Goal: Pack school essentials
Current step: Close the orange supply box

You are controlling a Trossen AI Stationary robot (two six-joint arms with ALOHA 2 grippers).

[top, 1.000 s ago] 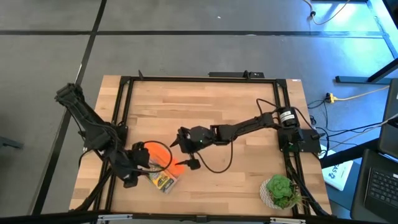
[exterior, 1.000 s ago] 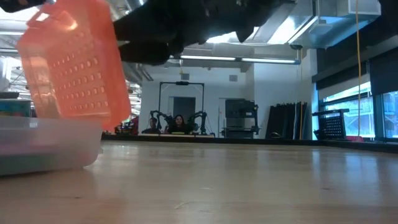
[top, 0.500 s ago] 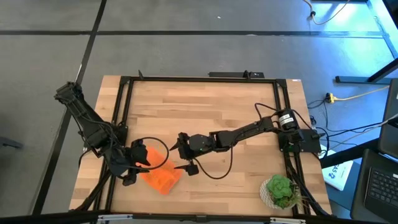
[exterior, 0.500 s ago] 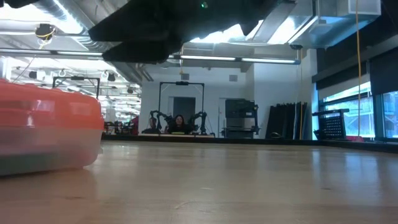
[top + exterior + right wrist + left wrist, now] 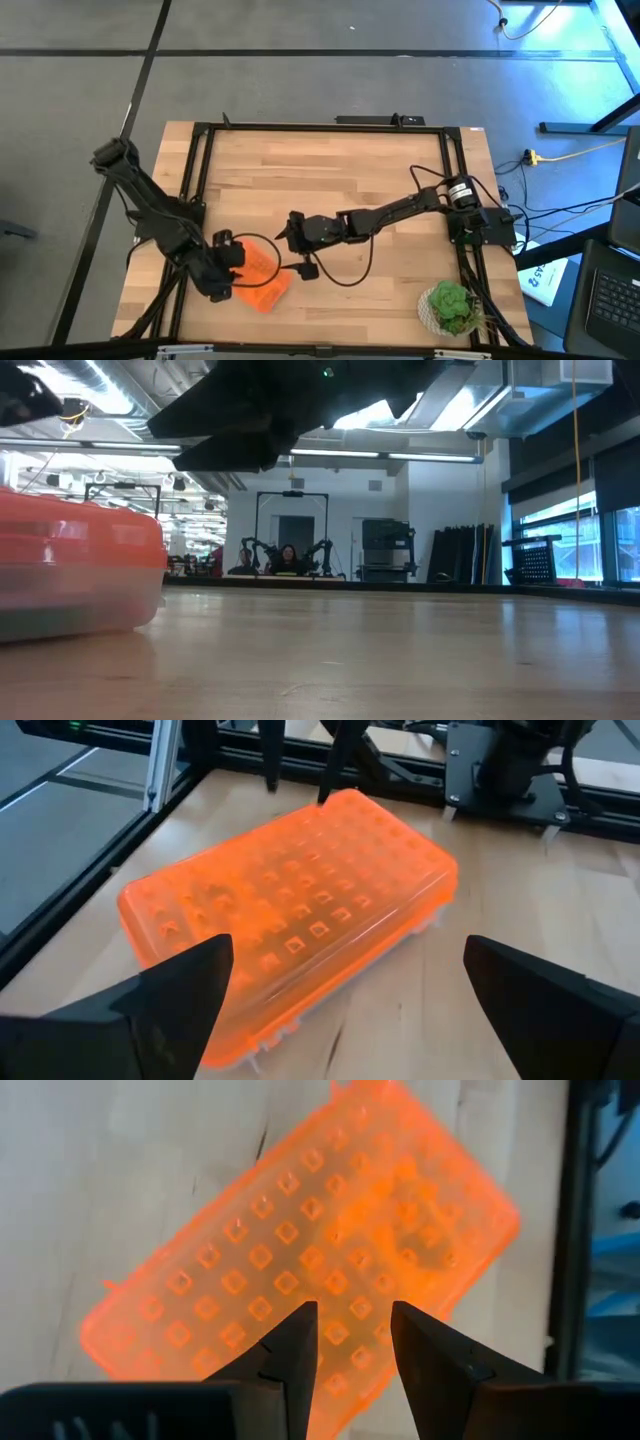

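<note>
Wooden table (image 5: 330,180) bears shut orange-lidded box (image 5: 260,280); left gripper (image 5: 348,1342) narrow, right gripper (image 5: 345,990) wide.

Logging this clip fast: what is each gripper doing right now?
Left gripper: open, narrow gap, over the orange lid, holding nothing.
Right gripper: wide open, empty, beside the box.

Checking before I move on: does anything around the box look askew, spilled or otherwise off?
Nothing stands out. The orange lid lies flat on the clear box, nothing spilled on the table. The box sits diagonal to the table edges. Left claw hovers over the lid, empty; right claw is open beside it.
</note>
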